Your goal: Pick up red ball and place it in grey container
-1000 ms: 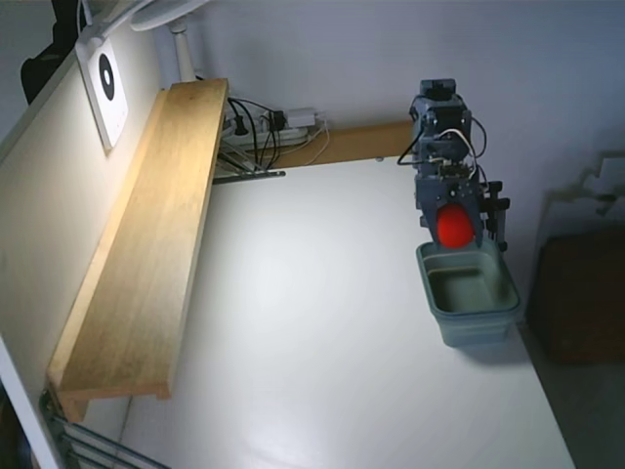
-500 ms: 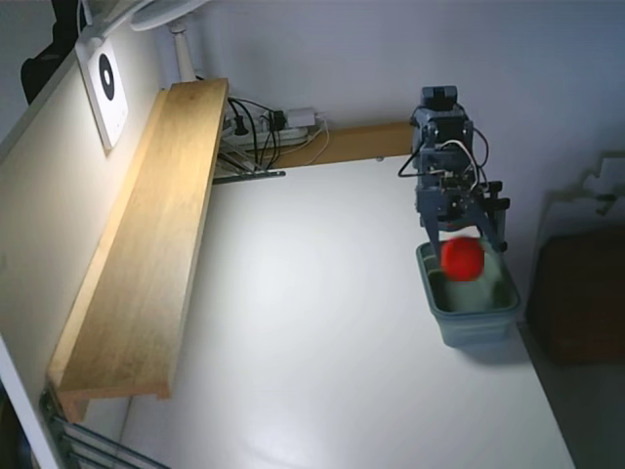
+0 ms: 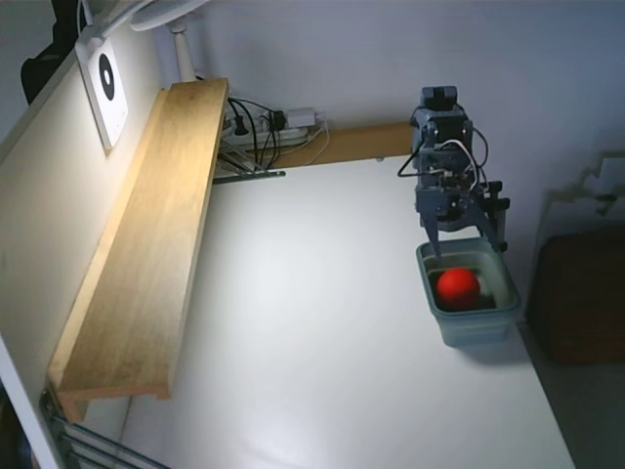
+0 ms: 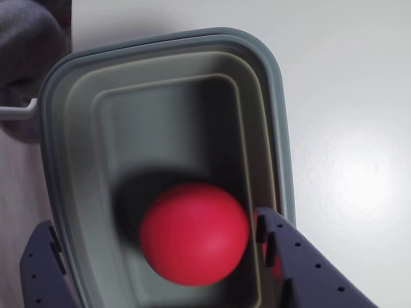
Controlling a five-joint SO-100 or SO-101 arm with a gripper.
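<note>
The red ball (image 3: 457,285) lies inside the grey container (image 3: 476,316) near the table's right edge in the fixed view. In the wrist view the ball (image 4: 194,232) looks slightly blurred, low in the tub (image 4: 160,40), over a dark shadow. My gripper (image 3: 469,249) hangs just above the tub's far rim. Its jaws stand wide apart. In the wrist view my gripper (image 4: 160,260) has one dark finger outside the tub's left wall and one at its right rim. The ball is free of both fingers.
A long wooden shelf (image 3: 146,234) runs along the left side. Cables and a power strip (image 3: 273,122) sit at the back. A dark brown object (image 3: 581,293) stands beyond the table's right edge. White tabletop (image 3: 312,322) spreads left of the tub.
</note>
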